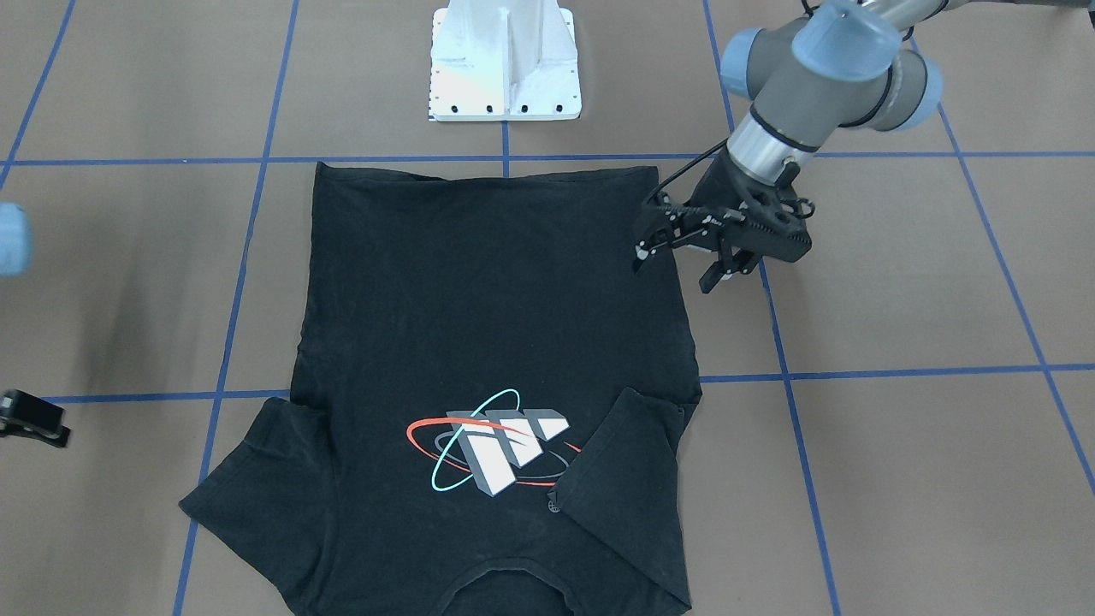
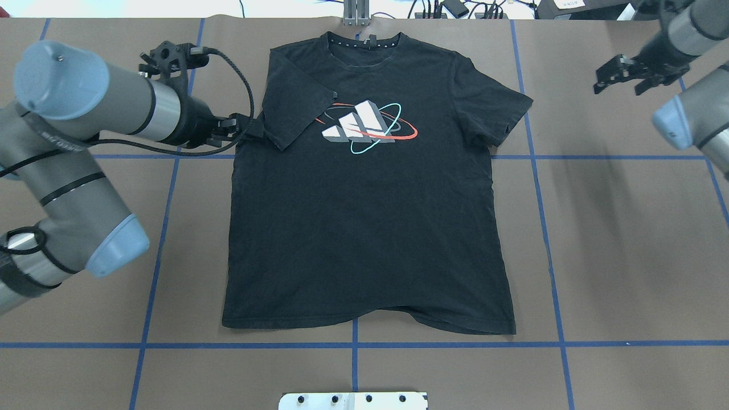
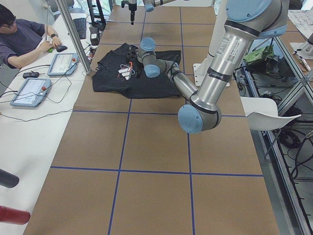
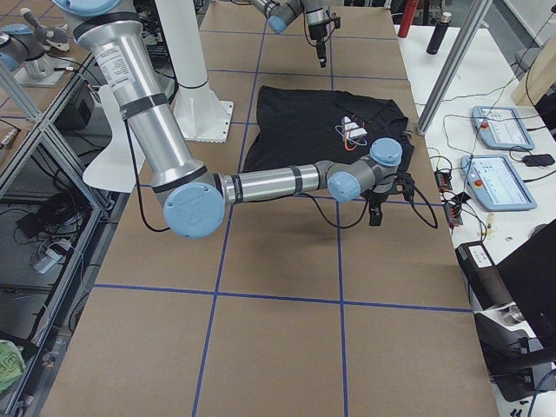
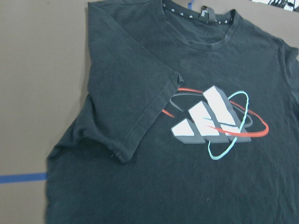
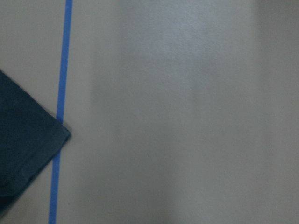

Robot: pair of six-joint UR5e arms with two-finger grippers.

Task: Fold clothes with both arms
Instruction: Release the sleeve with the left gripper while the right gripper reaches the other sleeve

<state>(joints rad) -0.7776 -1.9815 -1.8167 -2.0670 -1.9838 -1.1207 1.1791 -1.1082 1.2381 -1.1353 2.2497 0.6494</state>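
The black T-shirt [image 2: 364, 228] lies flat and logo-up on the brown table, collar at the far edge. Its logo [image 2: 367, 122] is grey-white with orange-red and cyan ellipses. One sleeve [image 2: 293, 102] is folded inward over the chest and touches the logo, as the left wrist view shows [image 5: 126, 102]. The other sleeve [image 2: 501, 108] lies spread out. My left gripper [image 1: 674, 274] hovers open at the shirt's side edge below the folded sleeve, holding nothing. My right gripper [image 2: 618, 85] stands open over bare table, well clear of the spread sleeve, whose tip [image 6: 23, 140] shows in the right wrist view.
The white pedestal base [image 1: 505, 64] stands at the hem end of the shirt. Blue tape lines [image 2: 535, 228] grid the table. A person [image 3: 24, 39] sits at a side desk with tablets [image 4: 499, 130]. Cables [image 2: 455, 8] lie past the far edge.
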